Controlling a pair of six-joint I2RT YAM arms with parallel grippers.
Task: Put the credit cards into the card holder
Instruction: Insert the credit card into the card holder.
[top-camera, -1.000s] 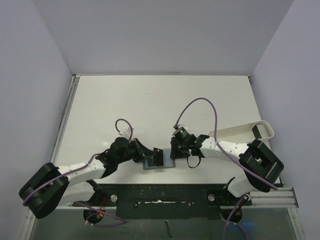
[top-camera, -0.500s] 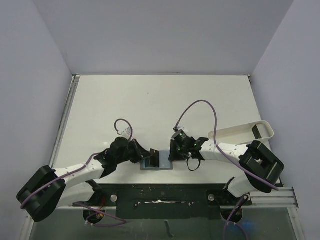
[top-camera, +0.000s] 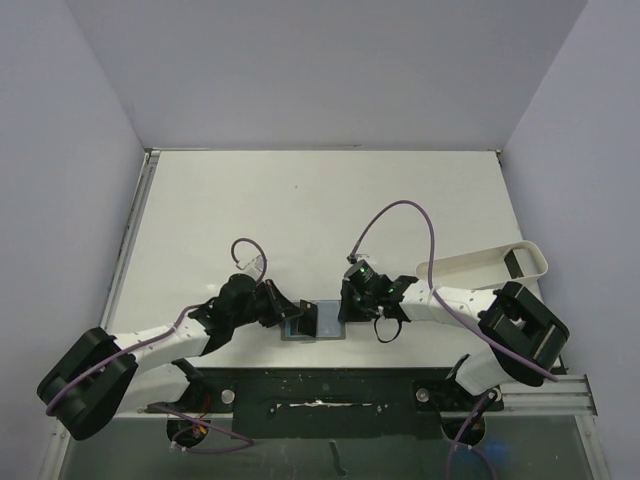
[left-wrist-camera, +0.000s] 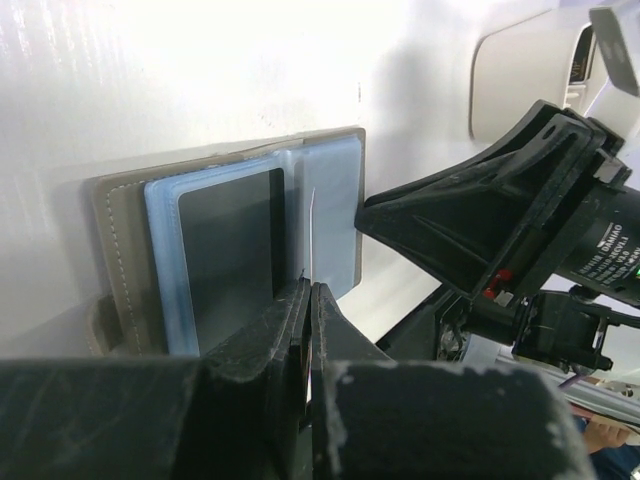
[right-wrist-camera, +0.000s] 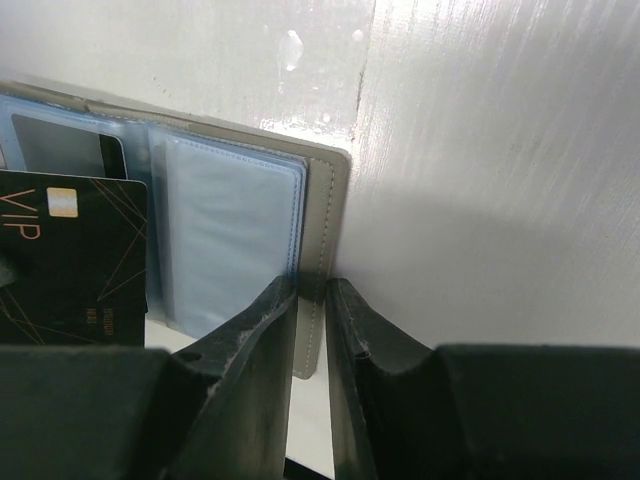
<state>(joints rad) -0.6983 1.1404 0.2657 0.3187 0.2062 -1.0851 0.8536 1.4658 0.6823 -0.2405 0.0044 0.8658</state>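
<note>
The left pincer (left-wrist-camera: 309, 292) is clenched on a thin black card (right-wrist-camera: 70, 265), held on edge over the middle of the open card holder (right-wrist-camera: 330, 220). The holder lies flat on the bench (top-camera: 300, 200), close to its near edge and between the two arms. One dark stowed card (left-wrist-camera: 230, 255) sits fully inside a blue sleeve on the holder's left half, so at least one insertion is complete. The held card is judged to be the one in hand and is not yet seated in a sleeve. The sleeves on the right half appear empty. The right pincer (right-wrist-camera: 312, 300) stands with its jaws narrowly apart, astride the olive right-hand edge of the holder. Whether it actually clamps that edge cannot be told. Further right, the white tray (top-camera: 470, 265) carries a dark flat item (top-camera: 515, 262), judged to be one more card awaiting transfer. Legible writing: the held card reads "VIP" beside a pale chip. Its smaller print, and the white lettering on the right arm's housing, are too small to read.
</note>
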